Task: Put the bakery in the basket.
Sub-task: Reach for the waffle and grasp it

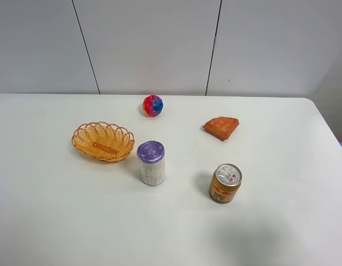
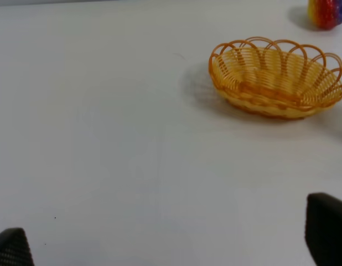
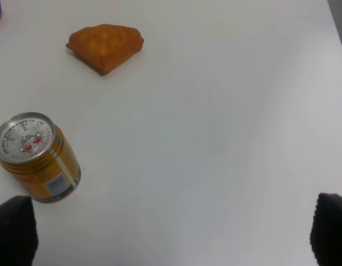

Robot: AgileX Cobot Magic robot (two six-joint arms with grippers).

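The bakery (image 1: 221, 127), an orange-brown waffle wedge, lies flat on the white table right of centre; it also shows in the right wrist view (image 3: 105, 46). The basket (image 1: 102, 141), an oval orange wicker one with a looped rim, stands at the left and holds nothing; it also shows in the left wrist view (image 2: 279, 77). My left gripper (image 2: 168, 244) is open and empty, well short of the basket. My right gripper (image 3: 172, 233) is open and empty, short of the bakery. Neither arm shows in the exterior high view.
A purple-lidded white can (image 1: 151, 163) stands between basket and bakery. A gold can (image 1: 224, 183) stands in front of the bakery and shows close to one right fingertip (image 3: 13, 230). A red-and-blue ball (image 1: 153, 105) sits at the back.
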